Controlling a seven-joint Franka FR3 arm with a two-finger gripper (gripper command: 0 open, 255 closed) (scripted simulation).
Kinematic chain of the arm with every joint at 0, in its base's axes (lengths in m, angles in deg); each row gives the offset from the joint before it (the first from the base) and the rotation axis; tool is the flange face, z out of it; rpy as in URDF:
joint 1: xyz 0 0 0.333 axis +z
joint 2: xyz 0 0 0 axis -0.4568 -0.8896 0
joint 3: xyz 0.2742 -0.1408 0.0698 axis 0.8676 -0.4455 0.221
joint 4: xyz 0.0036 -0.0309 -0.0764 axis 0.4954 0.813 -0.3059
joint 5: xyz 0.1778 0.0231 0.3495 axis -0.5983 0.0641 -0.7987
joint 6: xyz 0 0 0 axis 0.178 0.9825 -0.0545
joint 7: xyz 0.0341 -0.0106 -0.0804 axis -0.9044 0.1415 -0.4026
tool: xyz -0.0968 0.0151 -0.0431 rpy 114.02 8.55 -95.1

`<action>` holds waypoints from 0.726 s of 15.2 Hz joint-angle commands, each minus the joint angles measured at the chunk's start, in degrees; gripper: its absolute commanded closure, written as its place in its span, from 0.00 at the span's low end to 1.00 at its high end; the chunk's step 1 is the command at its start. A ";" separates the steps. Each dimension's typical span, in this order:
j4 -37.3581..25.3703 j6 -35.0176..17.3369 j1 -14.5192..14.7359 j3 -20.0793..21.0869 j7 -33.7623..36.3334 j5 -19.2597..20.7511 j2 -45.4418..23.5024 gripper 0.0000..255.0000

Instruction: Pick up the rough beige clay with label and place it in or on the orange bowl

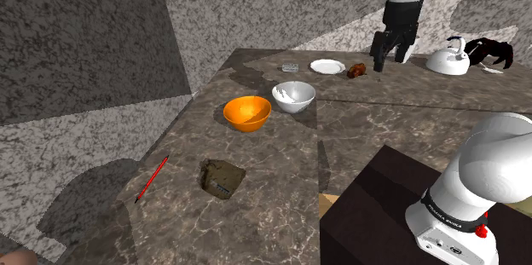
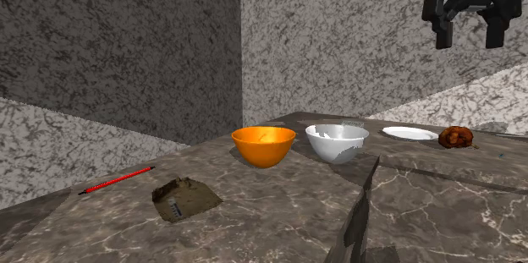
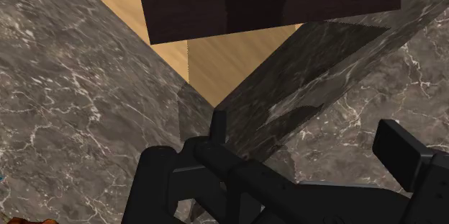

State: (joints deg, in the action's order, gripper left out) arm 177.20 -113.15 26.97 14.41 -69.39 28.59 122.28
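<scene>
The gripper (image 1: 393, 57) hangs spread open and empty high over the counter's (image 1: 281, 195) far end, probably before any approach, while the brownish clay lump (image 1: 222, 176), seemingly labelled, lies beside the red pencil (image 1: 152, 178), apart from the orange bowl (image 1: 247, 112).

Markings survey: 2 marked surfaces found, neither legible.

Item 1: the brownish clay lump (image 1: 222, 176) lying on the table (image 1: 281, 212) carries a small label (image 2: 174, 210) on the face turned toward the second exterior view. Dark strokes show on it, but no letter or numeral can be made out. Item 2: a black band (image 1: 450, 210) round the lower segment of the white arm (image 1: 499, 165), seen in the shoulder view, bears a row of tiny white characters, too small to read. No other text, brand, number or sign is readable.
</scene>
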 commanded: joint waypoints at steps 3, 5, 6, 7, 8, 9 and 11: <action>1.24 -1.99 0.55 2.43 3.34 -1.83 -0.69 0.00; 2.18 -4.09 1.13 4.86 6.64 -3.60 -1.74 0.00; 2.53 -5.18 1.42 6.07 8.27 -4.45 -2.40 0.00; 2.80 -6.29 1.72 7.28 9.89 -5.27 -3.15 0.00; 2.99 -7.42 2.01 8.48 11.51 -6.05 -4.00 0.00; 3.10 -8.56 2.29 9.69 13.11 -6.81 -4.93 0.00; 3.07 -10.89 2.81 12.08 16.29 -8.18 -7.06 0.00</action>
State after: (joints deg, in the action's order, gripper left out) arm 180.01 -122.67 29.45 25.15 -54.96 21.24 116.14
